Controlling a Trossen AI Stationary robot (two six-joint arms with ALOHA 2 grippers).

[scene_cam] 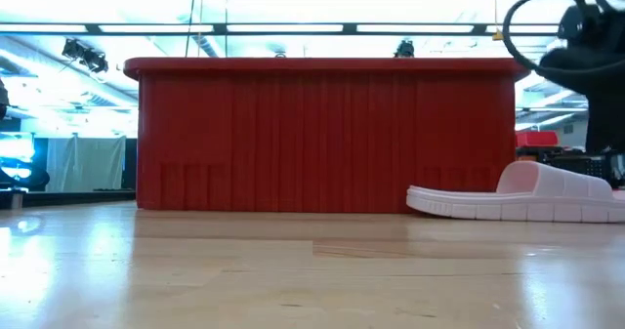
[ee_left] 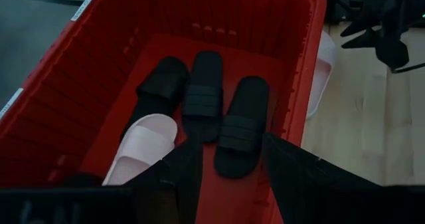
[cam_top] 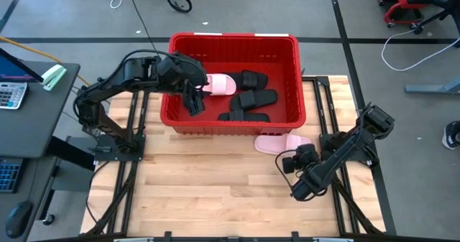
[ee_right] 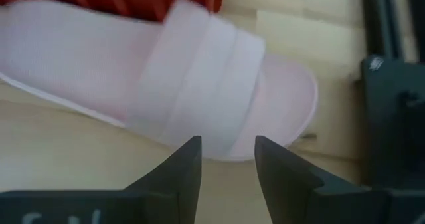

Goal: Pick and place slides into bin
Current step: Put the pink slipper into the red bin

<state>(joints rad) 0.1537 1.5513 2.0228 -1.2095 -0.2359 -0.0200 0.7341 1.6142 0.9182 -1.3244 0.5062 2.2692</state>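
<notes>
On the wooden counter [cam_top: 215,192], toward its far edge, the red bin [cam_top: 287,77] is seen standing. Inside it, one pink slide [cam_top: 220,85] and black slides [cam_top: 253,98] are laid on the floor of the bin; three black ones are made out in the left wrist view, and a fourth cannot be confirmed. A second pink slide [cam_top: 282,143] is found outside, flat on the counter just beside the bin's near wall, toward the right corner, strap up.

Left end effector [cam_top: 194,104] is held over the bin's left part, above the pink slide's end, fingers parted and nothing gripped; the gap between them is shown empty in its wrist view [ee_left: 229,177].

Right end effector [cam_top: 287,161] is positioned low over the counter, just beside the outside pink slide [ee_right: 166,78] and pointed at it. Its fingers [ee_right: 182,174] are spread apart, close to the slide's edge, nothing held; contact cannot be told.
</notes>
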